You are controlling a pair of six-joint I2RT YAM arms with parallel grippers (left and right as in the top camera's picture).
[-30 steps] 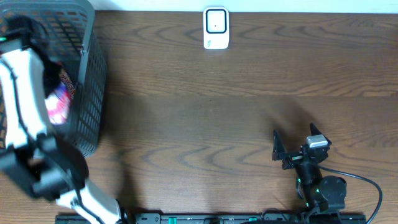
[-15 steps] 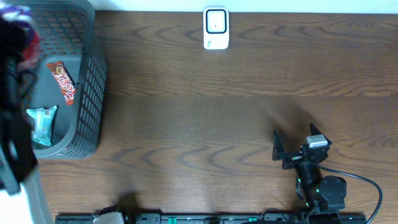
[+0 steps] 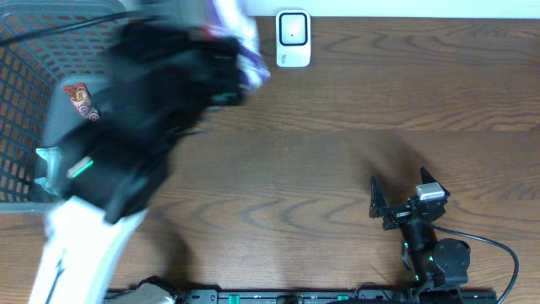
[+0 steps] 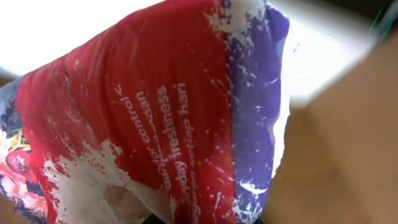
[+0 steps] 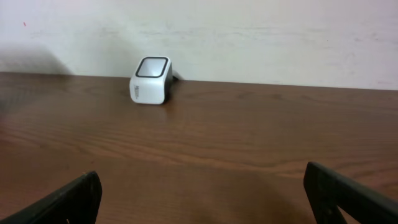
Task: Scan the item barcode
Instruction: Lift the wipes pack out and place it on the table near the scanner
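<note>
The item is a soft pouch in red, purple and white (image 4: 168,112) with small white print, and it fills the left wrist view. From overhead it shows as a blurred white-and-purple shape (image 3: 245,42) just left of the white barcode scanner (image 3: 293,38), held up by my left gripper (image 3: 221,63), which is shut on it. No barcode shows on the pouch. My right gripper (image 3: 403,191) stands open and empty low at the front right. In its wrist view the open right gripper (image 5: 202,196) faces the scanner (image 5: 151,81) across bare wood.
A dark mesh basket (image 3: 25,51) stands at the far left with a red snack pack (image 3: 80,101) and a teal packet (image 3: 52,165) inside. The left arm's blurred bulk covers the basket's right side. A white wall runs behind the scanner.
My left arm has swung out of the basket and rightward to the scanner, carrying the pouch. The right arm has not moved.
</note>
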